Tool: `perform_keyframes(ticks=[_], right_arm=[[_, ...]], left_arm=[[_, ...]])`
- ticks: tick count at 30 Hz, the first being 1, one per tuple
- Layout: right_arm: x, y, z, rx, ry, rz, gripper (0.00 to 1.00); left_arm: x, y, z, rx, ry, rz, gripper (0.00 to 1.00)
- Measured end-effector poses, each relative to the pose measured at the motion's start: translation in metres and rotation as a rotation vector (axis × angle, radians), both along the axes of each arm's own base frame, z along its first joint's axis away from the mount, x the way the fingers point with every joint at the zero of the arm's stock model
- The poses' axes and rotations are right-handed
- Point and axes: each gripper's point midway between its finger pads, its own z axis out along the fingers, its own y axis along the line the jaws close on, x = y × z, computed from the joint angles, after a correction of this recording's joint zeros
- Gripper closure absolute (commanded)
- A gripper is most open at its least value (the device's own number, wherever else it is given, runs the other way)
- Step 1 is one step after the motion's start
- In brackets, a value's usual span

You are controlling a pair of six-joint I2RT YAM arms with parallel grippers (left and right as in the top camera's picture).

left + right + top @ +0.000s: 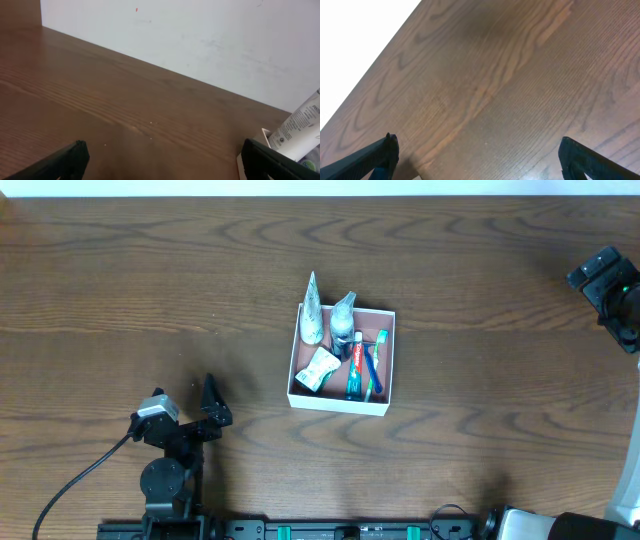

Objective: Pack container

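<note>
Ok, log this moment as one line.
container: tubes, toothbrushes, packet inside | left gripper: open, empty | right gripper: open, empty

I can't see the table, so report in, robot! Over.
Left gripper, right gripper: jaws open, empty. Container holds tubes, toothbrushes. Nothing in the way.

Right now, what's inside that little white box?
The container holds two white tubes, a small packet, a toothpaste tube and toothbrushes. They cover much of its floor, so anything underneath is hidden.

One container (335, 402) — inside, two white tubes (312, 312) (344, 313), two toothbrushes (369, 368) (381, 352), one toothpaste pack (355, 372), one small packet (318, 368).
</note>
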Motion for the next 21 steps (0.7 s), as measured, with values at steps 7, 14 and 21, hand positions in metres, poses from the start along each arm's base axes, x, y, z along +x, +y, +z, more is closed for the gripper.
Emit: perform_keyframes(ticks=[7, 14, 21], right_arm=[[0.0, 0.0, 0.0, 0.0, 0.0, 0.0, 0.01], [-0.01, 0.022, 0.028, -0.046, -0.066, 0.056, 0.01], [-0.063, 0.073, 0.088, -0.189, -0.264, 0.166, 0.01]], left_arm=[[0.0, 0.0, 0.0, 0.0, 0.0, 0.0, 0.02], [0.0, 0.0, 0.0, 0.0, 0.0, 0.0, 0.02], [0.0, 0.0, 0.0, 0.0, 0.001, -0.002, 0.02]])
